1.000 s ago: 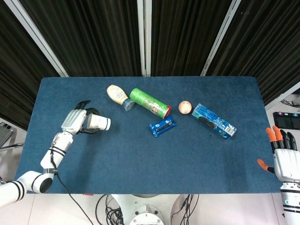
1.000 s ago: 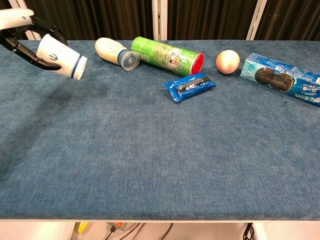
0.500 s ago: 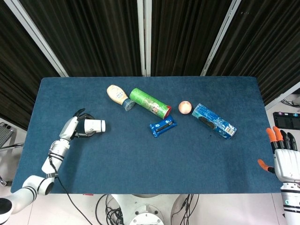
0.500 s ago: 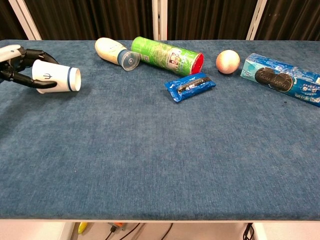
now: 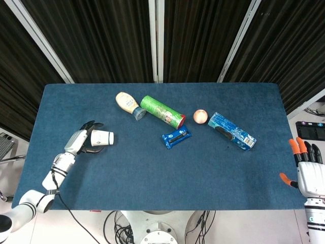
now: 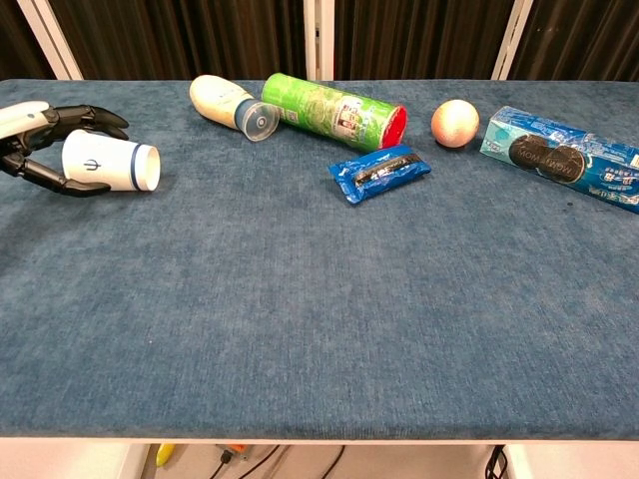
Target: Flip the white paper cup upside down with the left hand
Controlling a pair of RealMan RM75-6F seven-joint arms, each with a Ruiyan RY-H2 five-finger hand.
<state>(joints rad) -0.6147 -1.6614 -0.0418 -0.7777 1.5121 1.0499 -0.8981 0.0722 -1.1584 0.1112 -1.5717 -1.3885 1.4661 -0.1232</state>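
The white paper cup (image 5: 103,138) (image 6: 111,165) lies on its side on the blue table (image 5: 152,173), near the left edge, with its closed bottom pointing right. My left hand (image 5: 82,141) (image 6: 35,135) is at the cup's open end. Its dark fingers (image 6: 92,117) are spread above and below the cup body and do not grip it. My right hand (image 5: 307,172) hangs off the table's right front corner, fingers straight and holding nothing; only the head view shows it.
Along the back lie a cream squeeze bottle (image 5: 128,103) (image 6: 228,102), a green tube can (image 5: 162,111) (image 6: 332,110), a blue snack packet (image 5: 176,136) (image 6: 384,172), a pale ball (image 5: 201,116) (image 6: 454,123) and a blue cookie box (image 5: 231,130) (image 6: 559,157).
The left hand lowered the tilted cup from the air onto the table, laying it on its side. Its fingers then spread apart off the cup. The right hand stayed still.
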